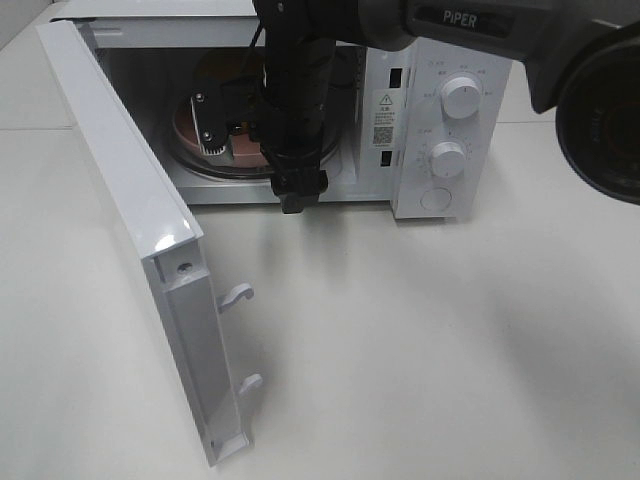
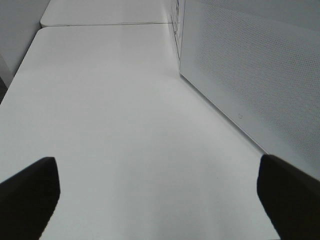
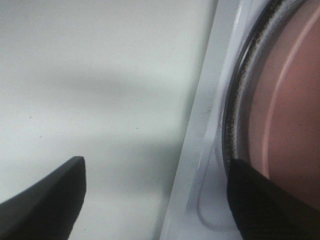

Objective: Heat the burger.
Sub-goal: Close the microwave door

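Microwave [image 1: 440,120] on the table [image 1: 450,350], door [image 1: 120,200] swung wide open to the left. The pink plate [image 1: 190,135] sits on the glass turntable [image 3: 235,100] inside. A brownish dome above it, mostly hidden by the right arm [image 1: 295,100], reads as the burger [image 1: 225,80] (so little shows that its seat on the plate is a judgement). The right gripper [image 3: 155,200] hangs at the cavity mouth, jaws parted and empty, one finger over the table, the other over the plate's rim. The left gripper [image 2: 157,195] is low over the table just beside the door's outer face, jaws spread wide, holding nothing.

Risks from here:
- If the right finger catches the plate rim on the way out, it could drag the plate off centre or tip the burger.
- If the door swings before that arm is clear, it would strike the arm.
- A hard shove could slide the microwave before the latch hooks [image 1: 235,295] seat.
- The knobs [image 1: 460,97] look unset, and a shut door alone heats nothing.
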